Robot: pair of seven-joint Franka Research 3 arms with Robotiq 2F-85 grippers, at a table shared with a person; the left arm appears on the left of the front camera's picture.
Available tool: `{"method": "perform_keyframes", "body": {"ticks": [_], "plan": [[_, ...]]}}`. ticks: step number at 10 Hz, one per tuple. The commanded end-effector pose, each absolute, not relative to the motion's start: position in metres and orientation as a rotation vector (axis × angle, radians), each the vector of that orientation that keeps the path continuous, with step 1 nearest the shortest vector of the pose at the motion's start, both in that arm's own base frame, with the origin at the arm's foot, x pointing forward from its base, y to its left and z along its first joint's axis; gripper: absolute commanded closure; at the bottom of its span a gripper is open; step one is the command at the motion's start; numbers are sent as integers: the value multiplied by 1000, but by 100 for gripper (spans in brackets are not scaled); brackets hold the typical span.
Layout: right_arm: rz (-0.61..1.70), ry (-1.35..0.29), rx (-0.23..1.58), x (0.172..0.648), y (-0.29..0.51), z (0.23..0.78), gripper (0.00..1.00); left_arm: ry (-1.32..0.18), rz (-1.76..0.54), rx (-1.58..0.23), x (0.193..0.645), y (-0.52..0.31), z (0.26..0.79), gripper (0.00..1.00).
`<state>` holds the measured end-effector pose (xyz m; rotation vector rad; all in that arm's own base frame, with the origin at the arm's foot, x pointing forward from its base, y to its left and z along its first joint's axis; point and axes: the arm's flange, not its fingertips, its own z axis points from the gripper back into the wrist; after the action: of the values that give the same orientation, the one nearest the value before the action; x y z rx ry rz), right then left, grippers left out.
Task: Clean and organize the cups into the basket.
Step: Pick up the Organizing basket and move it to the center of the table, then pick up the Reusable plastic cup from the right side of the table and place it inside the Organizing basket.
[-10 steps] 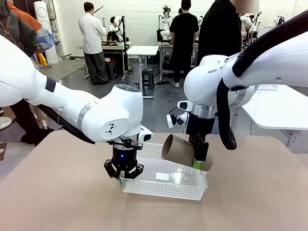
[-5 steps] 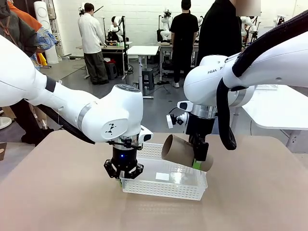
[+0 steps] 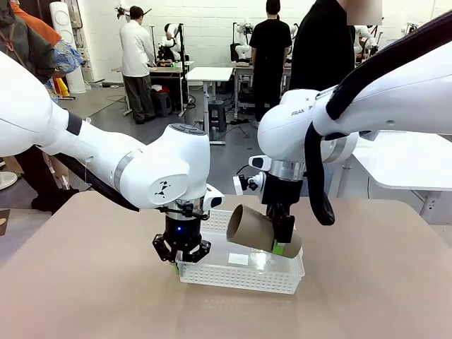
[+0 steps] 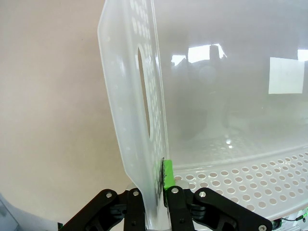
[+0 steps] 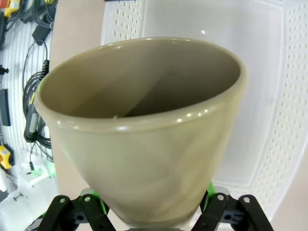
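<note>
- Basket (image 3: 240, 279): white, perforated, at centre of desk (image 3: 78, 282).
- Left hand (image 3: 181, 254): fingers pinched tight on the basket's left end wall.
- Beige-brown cup (image 3: 254, 227): tilted over the basket's right half, mouth toward the desk's left edge.
- Right hand (image 3: 286, 244): clamped on the cup near its base.

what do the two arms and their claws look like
Both arms are glossy white with rounded joints. The left arm bears a small black logo; the right arm shows black FRA lettering and a thick black cable looping beside it. The left claw and right claw are black with green pads; a blue light glows above the left one.
</note>
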<state>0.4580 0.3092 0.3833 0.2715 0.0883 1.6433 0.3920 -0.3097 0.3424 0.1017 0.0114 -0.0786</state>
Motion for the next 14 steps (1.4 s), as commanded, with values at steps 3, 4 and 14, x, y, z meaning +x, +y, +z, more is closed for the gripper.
{"method": "perform_keyframes", "body": {"ticks": [3, 4, 14], "plan": [[1646, 164, 313, 479, 330, 357, 19, 18, -79, 112, 389, -310, 341, 100], [1652, 191, 320, 479, 331, 350, 19, 18, -79, 112, 389, -310, 341, 100], [1567, 308, 281, 447, 322, 324, 19, 18, -79, 112, 389, -310, 341, 100]]}}
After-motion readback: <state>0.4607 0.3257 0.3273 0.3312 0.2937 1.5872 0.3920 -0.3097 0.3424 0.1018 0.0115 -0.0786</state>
